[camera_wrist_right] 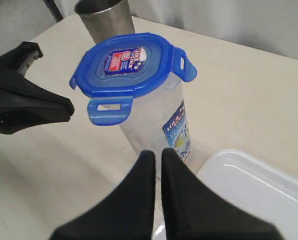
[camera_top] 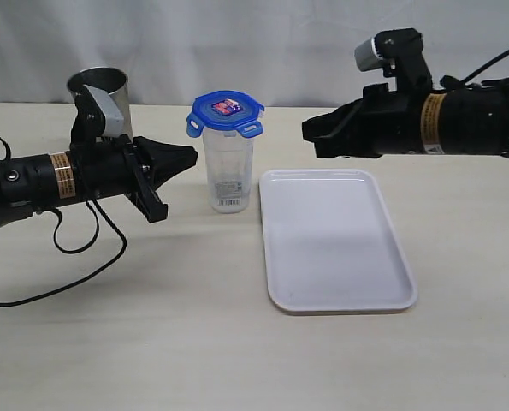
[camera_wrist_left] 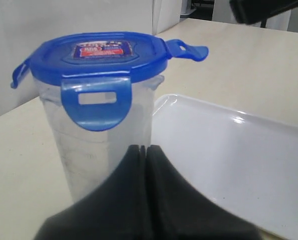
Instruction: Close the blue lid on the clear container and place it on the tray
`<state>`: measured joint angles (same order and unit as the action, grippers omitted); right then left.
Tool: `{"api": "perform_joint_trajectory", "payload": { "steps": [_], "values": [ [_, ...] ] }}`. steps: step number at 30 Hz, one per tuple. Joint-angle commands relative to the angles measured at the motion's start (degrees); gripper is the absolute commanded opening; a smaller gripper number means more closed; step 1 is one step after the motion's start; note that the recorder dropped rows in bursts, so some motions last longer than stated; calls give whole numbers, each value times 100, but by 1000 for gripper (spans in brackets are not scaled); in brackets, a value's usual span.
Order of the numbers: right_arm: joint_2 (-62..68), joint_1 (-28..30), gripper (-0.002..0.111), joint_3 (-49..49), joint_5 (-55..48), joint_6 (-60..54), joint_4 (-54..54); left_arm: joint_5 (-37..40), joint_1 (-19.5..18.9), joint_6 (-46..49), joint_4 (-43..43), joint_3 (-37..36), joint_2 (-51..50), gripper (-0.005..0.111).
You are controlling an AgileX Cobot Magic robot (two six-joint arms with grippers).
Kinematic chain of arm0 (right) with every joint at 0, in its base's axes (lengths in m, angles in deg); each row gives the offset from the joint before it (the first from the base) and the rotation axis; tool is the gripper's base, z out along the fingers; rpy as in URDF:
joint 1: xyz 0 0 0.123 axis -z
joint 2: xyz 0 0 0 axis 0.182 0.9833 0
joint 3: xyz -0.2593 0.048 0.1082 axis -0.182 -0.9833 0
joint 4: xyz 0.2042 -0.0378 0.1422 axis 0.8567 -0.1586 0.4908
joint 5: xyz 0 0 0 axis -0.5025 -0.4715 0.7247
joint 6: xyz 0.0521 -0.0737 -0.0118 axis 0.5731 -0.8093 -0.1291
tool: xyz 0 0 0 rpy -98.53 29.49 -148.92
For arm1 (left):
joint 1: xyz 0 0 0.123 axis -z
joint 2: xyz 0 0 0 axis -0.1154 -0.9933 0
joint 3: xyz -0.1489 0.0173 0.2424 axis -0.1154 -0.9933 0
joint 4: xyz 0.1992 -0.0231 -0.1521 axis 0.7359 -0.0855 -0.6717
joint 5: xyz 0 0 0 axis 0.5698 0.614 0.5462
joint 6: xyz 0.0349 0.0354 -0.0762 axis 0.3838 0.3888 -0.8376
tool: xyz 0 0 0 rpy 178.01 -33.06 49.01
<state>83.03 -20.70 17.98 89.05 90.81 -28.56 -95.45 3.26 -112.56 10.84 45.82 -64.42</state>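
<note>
Left gripper point(camera_top: 192, 157) and right gripper point(camera_top: 306, 130), both pinched closed and empty, flank the clear container point(camera_top: 227, 175), whose blue lid point(camera_top: 226, 110) probably needs its flared tabs pressed squarely down.

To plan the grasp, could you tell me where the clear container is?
In the exterior view the clear container stands upright just left of the tray.

blue lid point(camera_top: 227, 111): on top of clear container, sticker up, side tabs flared out
clear container point(camera_top: 228, 175): upright on table, centre, just left of tray
tray point(camera_top: 335, 244): white, flat, right of container
</note>
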Motion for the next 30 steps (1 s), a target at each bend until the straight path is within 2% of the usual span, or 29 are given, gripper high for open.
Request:
{"api": "perform_joint_trajectory", "payload": {
  "steps": [1, 3, 8, 12, 14, 17, 27, 30],
  "values": [
    [479, -64, 4, 517, 328, 393, 61, 48, 15, 9, -86, 31, -9, 0],
    [622, -64, 4, 761, 58, 537, 63, 76, 15, 9, -86, 31, -9, 0],
    [1018, -98, 4, 1047, 163, 534, 588, 41, 15, 9, -212, 31, -9, 0],
    [1194, -471, 4, 1047, -28, 78, 1045, 13, 15, 9, -212, 31, -9, 0],
    [1194, -668, 4, 1079, -575, -37, 1177, 13, 15, 9, -212, 31, -9, 0],
    [1194, -818, 4, 1089, -557, -25, 1175, 1, 15, 9, -212, 31, -9, 0],
    [863, -846, 4, 1089, -909, 1077, -144, -9, 15, 9, -417, 31, -9, 0],
    [680, -846, 4, 1089, -1593, 949, -154, 245, 15, 58, -679, 31, -9, 0]
  ]
}}
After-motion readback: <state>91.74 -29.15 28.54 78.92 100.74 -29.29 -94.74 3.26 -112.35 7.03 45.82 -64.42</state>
